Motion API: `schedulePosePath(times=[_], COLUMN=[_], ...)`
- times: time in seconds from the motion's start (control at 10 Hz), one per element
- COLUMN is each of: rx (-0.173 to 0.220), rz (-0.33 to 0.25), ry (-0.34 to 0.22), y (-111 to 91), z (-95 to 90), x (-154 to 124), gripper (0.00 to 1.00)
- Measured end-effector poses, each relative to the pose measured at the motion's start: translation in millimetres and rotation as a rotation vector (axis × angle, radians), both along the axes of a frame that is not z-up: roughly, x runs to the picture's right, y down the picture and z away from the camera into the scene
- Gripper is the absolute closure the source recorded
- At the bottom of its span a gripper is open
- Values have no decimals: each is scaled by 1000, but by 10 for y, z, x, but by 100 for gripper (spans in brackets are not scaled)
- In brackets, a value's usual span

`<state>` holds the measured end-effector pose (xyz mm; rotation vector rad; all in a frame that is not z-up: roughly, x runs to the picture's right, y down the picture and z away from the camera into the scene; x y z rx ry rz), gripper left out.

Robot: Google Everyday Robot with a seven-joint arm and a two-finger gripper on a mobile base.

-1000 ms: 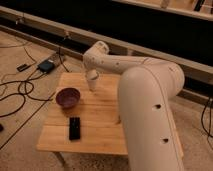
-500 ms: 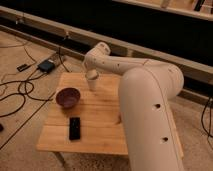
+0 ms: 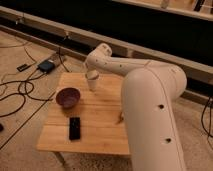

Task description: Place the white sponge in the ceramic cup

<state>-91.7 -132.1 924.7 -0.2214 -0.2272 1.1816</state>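
Observation:
My white arm reaches from the right across the wooden table (image 3: 100,125). Its gripper (image 3: 91,75) hangs over the far middle of the tabletop, pointing down. Directly under it stands a small white cylinder that looks like the ceramic cup (image 3: 93,85). Gripper and cup run together in this view, so I cannot tell whether they touch. The white sponge is hidden from view.
A dark purple bowl (image 3: 68,97) sits on the table's left side. A black remote-like bar (image 3: 74,128) lies near the front left. Cables and a small box (image 3: 46,65) lie on the floor to the left. My arm's bulky body (image 3: 150,115) covers the table's right side.
The end of my arm has barely moved over the far side of the table. The bowl and black bar have not moved.

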Motion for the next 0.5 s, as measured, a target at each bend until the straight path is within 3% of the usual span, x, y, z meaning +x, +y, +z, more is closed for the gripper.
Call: schedulePosePath(times=[0.2,0.5], rx=[1,1], rz=[5,12], ry=[-3,-7], y=[18,67], z=[-3,-6], x=[9,18], gripper=[38,34])
